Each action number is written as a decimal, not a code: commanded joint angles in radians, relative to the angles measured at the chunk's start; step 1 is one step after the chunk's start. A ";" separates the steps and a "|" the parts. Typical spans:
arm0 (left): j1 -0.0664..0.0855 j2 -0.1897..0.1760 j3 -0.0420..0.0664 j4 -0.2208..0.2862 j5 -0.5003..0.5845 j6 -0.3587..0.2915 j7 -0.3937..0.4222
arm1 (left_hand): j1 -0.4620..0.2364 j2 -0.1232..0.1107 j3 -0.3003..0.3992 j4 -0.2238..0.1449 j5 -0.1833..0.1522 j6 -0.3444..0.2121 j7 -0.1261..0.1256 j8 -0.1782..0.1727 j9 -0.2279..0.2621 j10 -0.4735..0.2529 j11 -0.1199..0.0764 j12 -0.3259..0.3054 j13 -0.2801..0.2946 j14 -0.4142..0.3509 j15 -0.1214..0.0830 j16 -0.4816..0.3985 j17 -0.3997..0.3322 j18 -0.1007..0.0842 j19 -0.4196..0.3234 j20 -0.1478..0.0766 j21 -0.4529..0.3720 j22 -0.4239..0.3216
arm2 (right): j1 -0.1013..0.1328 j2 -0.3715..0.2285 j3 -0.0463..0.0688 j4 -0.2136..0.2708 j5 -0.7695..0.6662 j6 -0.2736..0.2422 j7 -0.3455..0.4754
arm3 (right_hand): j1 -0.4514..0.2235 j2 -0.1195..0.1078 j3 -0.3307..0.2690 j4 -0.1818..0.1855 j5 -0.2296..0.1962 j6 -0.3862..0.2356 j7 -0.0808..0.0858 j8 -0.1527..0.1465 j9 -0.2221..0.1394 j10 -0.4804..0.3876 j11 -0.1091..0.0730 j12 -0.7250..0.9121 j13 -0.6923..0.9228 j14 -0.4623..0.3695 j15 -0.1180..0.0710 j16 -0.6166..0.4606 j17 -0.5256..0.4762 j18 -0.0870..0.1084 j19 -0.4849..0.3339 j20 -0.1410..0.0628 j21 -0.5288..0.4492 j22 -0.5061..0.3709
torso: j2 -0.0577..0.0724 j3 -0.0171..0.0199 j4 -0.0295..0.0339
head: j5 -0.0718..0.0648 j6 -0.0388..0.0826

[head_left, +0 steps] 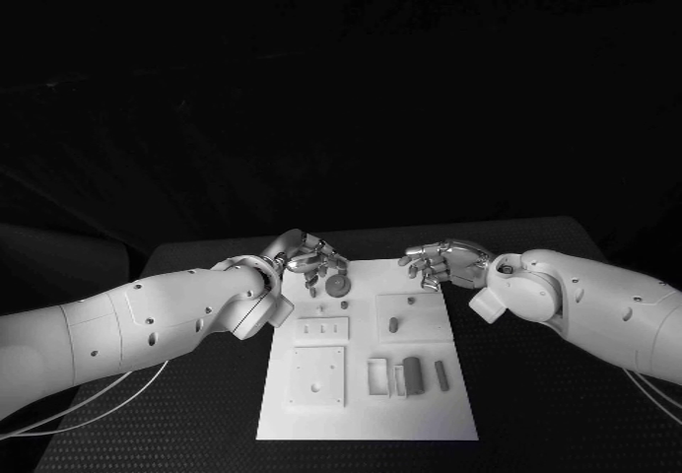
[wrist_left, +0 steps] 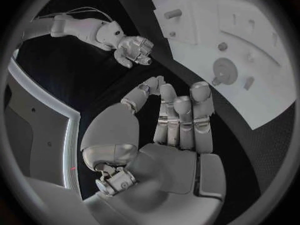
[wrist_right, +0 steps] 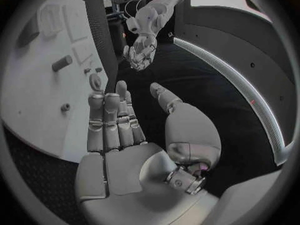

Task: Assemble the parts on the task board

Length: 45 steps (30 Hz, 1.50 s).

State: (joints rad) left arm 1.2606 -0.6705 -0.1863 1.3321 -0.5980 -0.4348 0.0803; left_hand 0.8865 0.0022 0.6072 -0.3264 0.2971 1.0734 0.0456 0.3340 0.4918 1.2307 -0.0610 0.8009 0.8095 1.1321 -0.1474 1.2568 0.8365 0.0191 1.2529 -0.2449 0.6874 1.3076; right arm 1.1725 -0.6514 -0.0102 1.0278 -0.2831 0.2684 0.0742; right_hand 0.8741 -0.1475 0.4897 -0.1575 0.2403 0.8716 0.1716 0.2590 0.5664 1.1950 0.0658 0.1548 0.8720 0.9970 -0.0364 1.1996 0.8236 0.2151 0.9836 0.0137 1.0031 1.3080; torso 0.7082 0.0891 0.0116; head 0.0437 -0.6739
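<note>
White task board [head_left: 367,419], grey parts [head_left: 412,374] lying flat, round disc [head_left: 338,285]

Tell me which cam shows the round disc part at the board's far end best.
Left wrist view: the round disc lies unobstructed on the task board. In the head view it's small, beside the left robot hand. In the right wrist view it's tiny.

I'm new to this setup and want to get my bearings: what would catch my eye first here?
The white task board stands out brightly in the middle of the black table, with small grey parts lying on it. At its far end the two silver hands face each other: the left hand over the board's far left corner by a round part, the right hand at the far right corner. Both hold nothing.
</note>
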 commanded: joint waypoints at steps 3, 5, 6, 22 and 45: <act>0.001 -0.013 -0.003 0.000 0.057 0.092 -0.150 | -0.029 0.011 0.036 0.042 -0.012 0.074 -0.003 0.030 0.066 0.013 -0.005 0.007 0.002 -0.005 -0.019 0.011 -0.008 0.044 0.011 -0.011 0.008 0.021 | 0.025 -0.016 0.012 0.015 -0.081 -0.066 0.045 | 0.000 0.011 -0.001 -0.003 0.003 -0.002 -0.003 -0.002 0.002 -0.005 -0.003 -0.002 0.001 -0.002 -0.005 0.006 0.001 0.047 -0.002 -0.002 -0.001 0.012 | 0.000 0.0008 -0.0012 | 0.012 -0.006; 0.001 -0.020 -0.004 0.000 0.057 0.099 -0.184 | -0.038 0.012 0.038 0.042 -0.014 0.078 -0.005 0.031 0.066 0.016 -0.007 0.008 0.002 -0.002 -0.021 0.014 -0.012 0.044 0.015 -0.013 0.010 0.021 | 0.034 -0.023 0.020 0.018 -0.095 -0.073 0.048 | 0.001 0.012 -0.002 -0.004 0.003 -0.001 -0.004 -0.002 0.002 -0.005 -0.003 -0.001 0.001 -0.001 -0.005 0.006 0.001 0.047 -0.001 -0.003 -0.001 0.012 | 0.000 0.0005 -0.0019 | 0.012 -0.007; 0.001 -0.021 -0.004 0.000 0.057 0.100 -0.199 | -0.042 0.014 0.039 0.042 -0.014 0.080 -0.006 0.031 0.066 0.018 -0.008 0.009 0.002 -0.001 -0.021 0.015 -0.014 0.044 0.016 -0.013 0.011 0.021 | 0.037 -0.025 0.023 0.018 -0.100 -0.072 0.051 | 0.001 0.013 -0.002 -0.005 0.003 0.000 -0.004 -0.001 0.003 -0.005 -0.003 -0.001 0.001 -0.001 -0.005 0.007 0.001 0.047 -0.001 -0.003 -0.001 0.012 | 0.000 0.0001 -0.0021 | 0.012 -0.008; 0.000 -0.059 -0.053 0.026 -0.112 0.106 -0.355 | -0.120 0.050 0.097 0.038 -0.103 0.099 -0.013 0.028 0.065 0.038 -0.015 0.003 -0.008 0.014 -0.029 0.029 -0.050 0.042 0.030 -0.020 0.013 0.020 | 0.052 -0.035 0.040 0.016 -0.137 -0.084 0.059 | -0.001 0.014 -0.008 -0.011 0.003 0.002 -0.005 0.000 0.004 -0.006 -0.004 0.002 0.001 0.001 -0.006 0.007 0.000 0.047 0.001 -0.004 -0.001 0.012 | -0.010 -0.0026 -0.0028 | 0.023 -0.040; -0.020 -0.039 -0.053 0.070 -0.506 0.118 -0.479 | -0.201 0.042 0.205 0.037 -0.101 0.148 -0.036 0.051 0.075 0.094 -0.037 0.018 -0.006 0.065 -0.048 0.072 -0.085 0.044 0.079 -0.031 0.052 0.022 | 0.071 -0.034 0.058 0.020 -0.276 -0.184 0.093 | -0.003 0.025 -0.016 -0.026 0.003 0.008 -0.007 0.004 0.007 -0.002 -0.007 0.010 0.003 0.007 -0.009 0.010 -0.002 0.047 0.007 -0.006 0.001 0.012 | -0.014 -0.0022 -0.0041 | 0.025 -0.075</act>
State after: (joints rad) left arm 1.2416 -0.7119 -0.2399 1.3989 -1.0063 -0.3396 -0.3618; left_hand 0.6890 0.0367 0.7636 -0.3301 0.1925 1.1048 0.0150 0.3341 0.5507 1.2862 -0.0667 0.8162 0.8020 1.1662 -0.1715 1.3243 0.7529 0.0185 1.3090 -0.2577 0.7357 1.3080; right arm 1.2426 -0.6877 0.0472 1.0473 -0.5176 0.1073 0.1476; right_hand 0.8731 -0.1301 0.4761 -0.1797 0.2402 0.8727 0.1627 0.2590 0.5722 1.1933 0.0640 0.1591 0.8733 1.0039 -0.0374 1.2033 0.8223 0.2152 0.9900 0.0126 1.0032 1.3080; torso 0.6937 0.0865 0.0058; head 0.0709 -0.7458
